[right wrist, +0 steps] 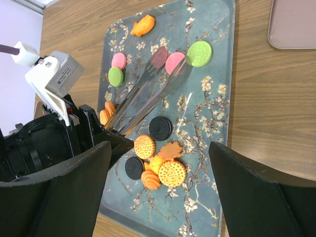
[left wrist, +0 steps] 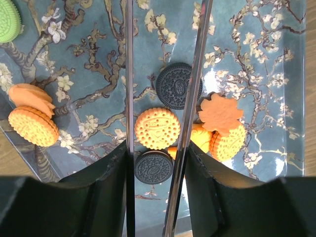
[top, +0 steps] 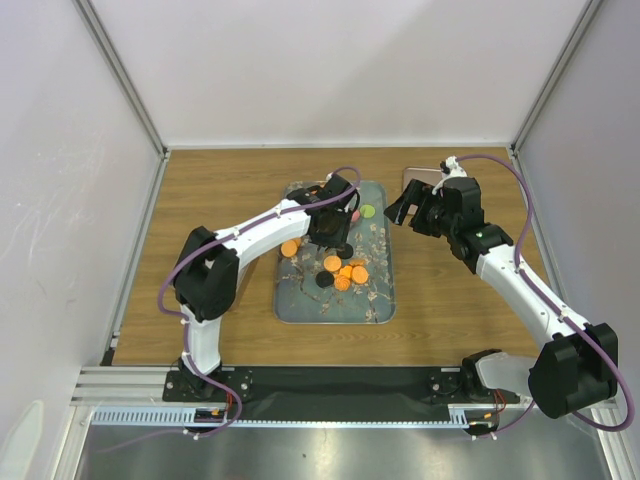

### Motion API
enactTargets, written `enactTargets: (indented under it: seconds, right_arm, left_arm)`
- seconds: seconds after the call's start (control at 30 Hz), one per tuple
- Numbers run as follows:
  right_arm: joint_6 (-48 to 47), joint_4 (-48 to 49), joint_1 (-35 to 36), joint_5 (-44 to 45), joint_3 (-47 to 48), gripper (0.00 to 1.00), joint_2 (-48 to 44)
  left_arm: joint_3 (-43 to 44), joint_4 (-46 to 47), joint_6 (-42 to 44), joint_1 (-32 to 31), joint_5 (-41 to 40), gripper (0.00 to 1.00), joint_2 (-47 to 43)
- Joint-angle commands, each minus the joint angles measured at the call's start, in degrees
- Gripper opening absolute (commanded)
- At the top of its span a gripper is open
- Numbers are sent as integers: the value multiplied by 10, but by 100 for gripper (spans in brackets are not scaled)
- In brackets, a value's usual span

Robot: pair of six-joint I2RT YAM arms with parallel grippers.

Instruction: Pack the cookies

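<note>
The cookies lie on a floral grey-blue tray [top: 375,290]. An orange cluster [top: 347,272] and two black ones [top: 325,281] sit mid-tray, and a green one [top: 368,211] lies at the far end. My left gripper [top: 330,225] hovers over the tray, shut on metal tongs [left wrist: 129,74] whose arms stand apart. In the left wrist view an orange cookie [left wrist: 157,128] and two black cookies [left wrist: 153,167] lie between the arms. In the right wrist view the tong tips [right wrist: 170,66] reach a pink cookie [right wrist: 174,62]. My right gripper [top: 408,210] is open and empty, right of the tray.
A pink flat container [top: 425,178] lies on the wooden table behind the right gripper, also in the right wrist view [right wrist: 291,24]. More cookies lie near the tray's far end: pink [right wrist: 119,60], green [right wrist: 116,76], and an orange irregular one [right wrist: 143,25]. White walls enclose the table.
</note>
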Motion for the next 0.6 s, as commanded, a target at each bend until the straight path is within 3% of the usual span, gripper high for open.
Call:
enactTargets:
  seconds: [0.0, 0.57]
  right_arm:
    - [-11, 12, 2, 6, 7, 87, -7]
    - [-11, 12, 3, 2, 7, 87, -8]
  left_arm:
    - [25, 2, 13, 1, -5, 49, 2]
    - [26, -6, 18, 4, -20, 41, -4]
